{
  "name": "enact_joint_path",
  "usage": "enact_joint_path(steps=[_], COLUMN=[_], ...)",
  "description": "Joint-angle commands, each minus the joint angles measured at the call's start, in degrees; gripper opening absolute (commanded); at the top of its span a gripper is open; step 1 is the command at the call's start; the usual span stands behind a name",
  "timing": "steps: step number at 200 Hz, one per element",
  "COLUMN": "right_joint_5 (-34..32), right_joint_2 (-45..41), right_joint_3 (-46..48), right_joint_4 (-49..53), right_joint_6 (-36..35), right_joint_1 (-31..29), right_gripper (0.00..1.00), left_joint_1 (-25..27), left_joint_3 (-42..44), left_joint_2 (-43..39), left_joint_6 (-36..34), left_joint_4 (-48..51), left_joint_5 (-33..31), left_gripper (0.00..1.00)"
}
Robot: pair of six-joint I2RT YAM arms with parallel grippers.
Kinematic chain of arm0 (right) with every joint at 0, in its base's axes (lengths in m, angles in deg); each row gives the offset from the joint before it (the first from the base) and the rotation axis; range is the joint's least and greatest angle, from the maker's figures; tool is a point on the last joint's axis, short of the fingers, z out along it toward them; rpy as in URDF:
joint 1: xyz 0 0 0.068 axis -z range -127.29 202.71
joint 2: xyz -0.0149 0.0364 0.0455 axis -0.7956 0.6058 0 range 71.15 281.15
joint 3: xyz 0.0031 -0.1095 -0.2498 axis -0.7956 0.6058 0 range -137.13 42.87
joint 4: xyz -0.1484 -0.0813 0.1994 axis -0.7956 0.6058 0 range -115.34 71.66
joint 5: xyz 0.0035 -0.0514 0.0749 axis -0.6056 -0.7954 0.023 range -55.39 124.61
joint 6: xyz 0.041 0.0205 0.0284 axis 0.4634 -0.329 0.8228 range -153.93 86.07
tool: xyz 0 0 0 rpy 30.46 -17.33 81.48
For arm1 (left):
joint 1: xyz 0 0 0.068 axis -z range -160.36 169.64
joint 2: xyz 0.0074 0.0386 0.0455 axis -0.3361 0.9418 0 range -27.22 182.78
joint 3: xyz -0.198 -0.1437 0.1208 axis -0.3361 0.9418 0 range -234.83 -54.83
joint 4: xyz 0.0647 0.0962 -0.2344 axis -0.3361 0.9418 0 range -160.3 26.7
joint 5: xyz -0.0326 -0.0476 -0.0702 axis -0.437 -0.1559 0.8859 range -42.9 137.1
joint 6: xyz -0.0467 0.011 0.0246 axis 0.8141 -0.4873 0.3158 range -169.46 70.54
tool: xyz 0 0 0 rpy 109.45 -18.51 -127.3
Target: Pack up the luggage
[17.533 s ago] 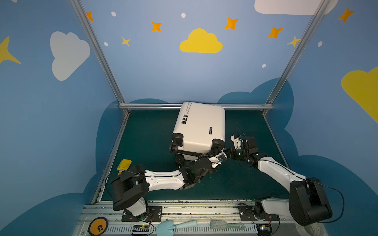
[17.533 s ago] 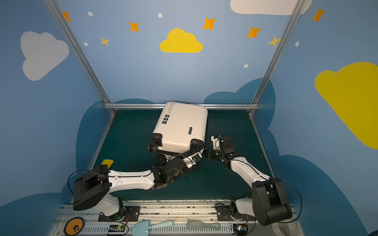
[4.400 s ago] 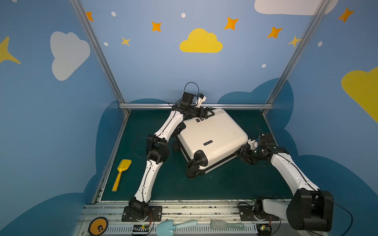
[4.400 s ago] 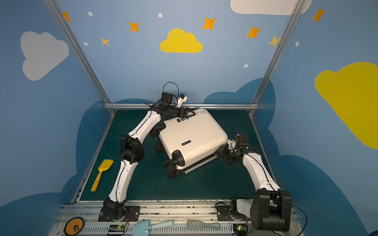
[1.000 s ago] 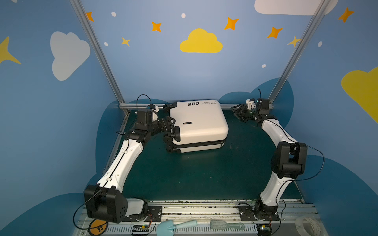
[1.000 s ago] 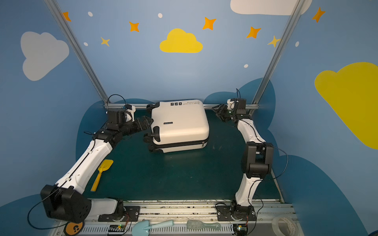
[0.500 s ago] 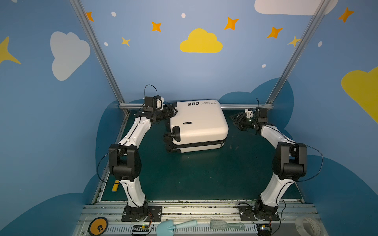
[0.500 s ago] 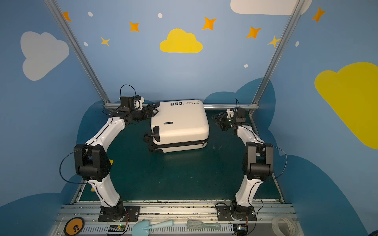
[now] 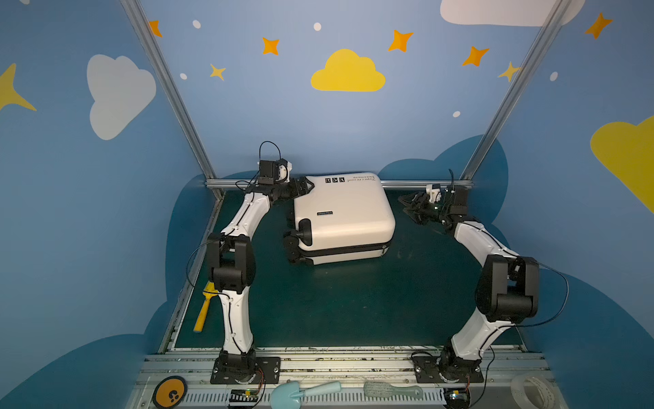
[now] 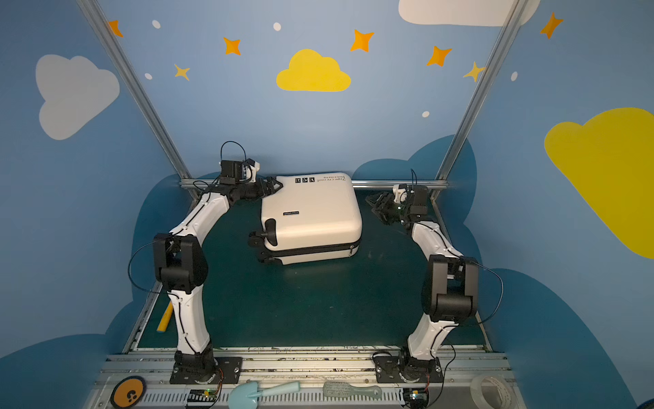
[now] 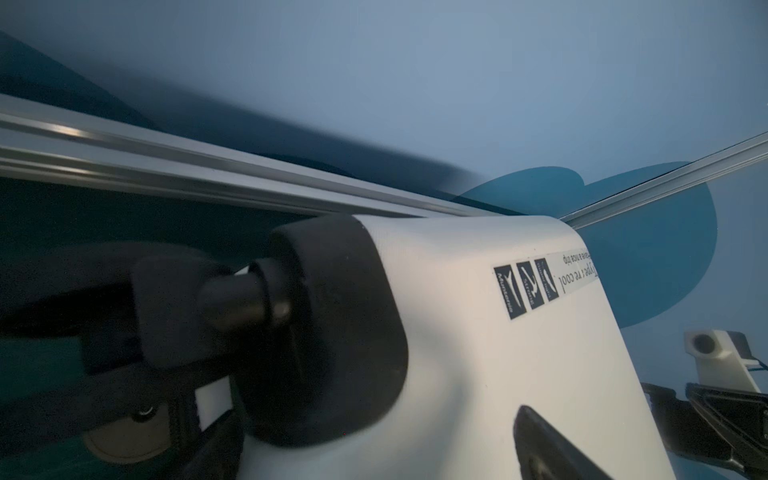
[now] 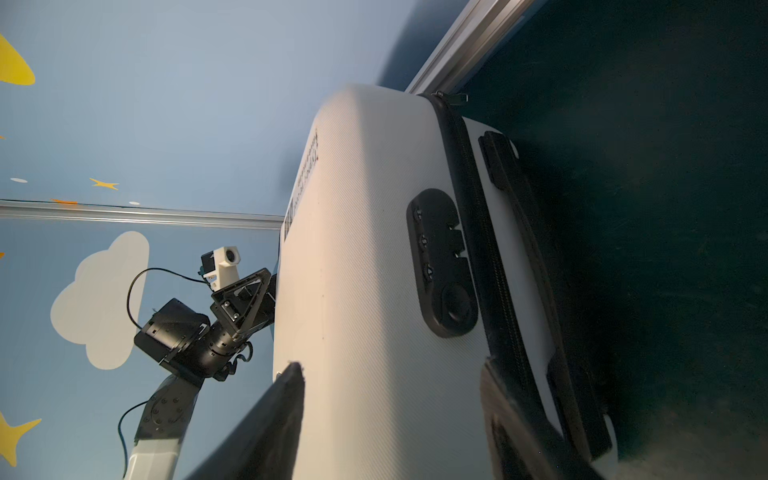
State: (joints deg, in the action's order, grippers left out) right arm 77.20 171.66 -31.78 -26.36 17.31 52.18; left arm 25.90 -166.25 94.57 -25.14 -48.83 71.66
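Your shut luggage (image 9: 343,216) flat on the worktop (image 9: 354,301); left end effector (image 9: 306,187) wide open at its corner, right end effector (image 9: 407,206) open, empty, nearby.

White arms (image 9: 247,216); black joints (image 9: 231,265); black cables (image 9: 269,142); left hand (image 9: 308,186), right hand (image 9: 403,205) black

A staged robot-lab booth: cloud-painted blue walls (image 9: 283,117), aluminium frame (image 9: 169,88), green mat (image 9: 354,304), metal base rail (image 9: 354,363).

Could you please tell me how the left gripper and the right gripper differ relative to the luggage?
The left gripper is right at the luggage's far corner; the right gripper stands clear of it. The left gripper faces its wheels, the right gripper its lock. Both are open and hold nothing.
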Motion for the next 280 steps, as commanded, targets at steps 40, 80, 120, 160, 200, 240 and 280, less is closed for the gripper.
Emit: enact_joint_path(steps=[40, 80, 120, 160, 200, 240, 280], right_joint_5=[1.0, 1.1, 1.7, 1.0, 0.3, 0.3, -1.4], right_joint_2=[-4.3, -8.8, -13.7, -17.6, -20.7, -23.0, -26.2], right_joint_3=[2.5, 6.4, 11.8, 14.7, 16.5, 18.3, 19.4], right_joint_4=[4.1, 8.5, 9.0, 11.2, 13.4, 15.7, 18.7], right_joint_6=[-2.3, -3.7, -4.3, -5.8, -7.5, -9.1, -11.8], right_joint_1=[1.2, 5.1, 9.6, 12.5, 12.8, 11.9, 9.3], right_gripper=[0.67, 0.67, 0.67, 0.68, 0.68, 0.67, 0.67], left_joint_1=[7.7, 12.0, 16.3, 18.3, 14.7, 12.6, 10.8], left_joint_3=[-6.5, -13.8, -21.4, -29.8, -24.2, -1.2, 24.9], left_joint_2=[4.2, 8.6, 13.4, 15.3, 5.7, -13.5, -34.7], left_joint_6=[-0.9, -1.0, 0.2, -1.4, -0.9, -0.2, 3.2], left_joint_4=[3.7, 6.3, 8.1, 13.7, 16.2, 13.4, 11.6], left_joint_5=[4.5, 4.6, 4.9, 3.1, -0.5, -2.9, -0.8], left_gripper=[1.00, 1.00, 1.00, 1.00, 1.00, 1.00, 1.00])
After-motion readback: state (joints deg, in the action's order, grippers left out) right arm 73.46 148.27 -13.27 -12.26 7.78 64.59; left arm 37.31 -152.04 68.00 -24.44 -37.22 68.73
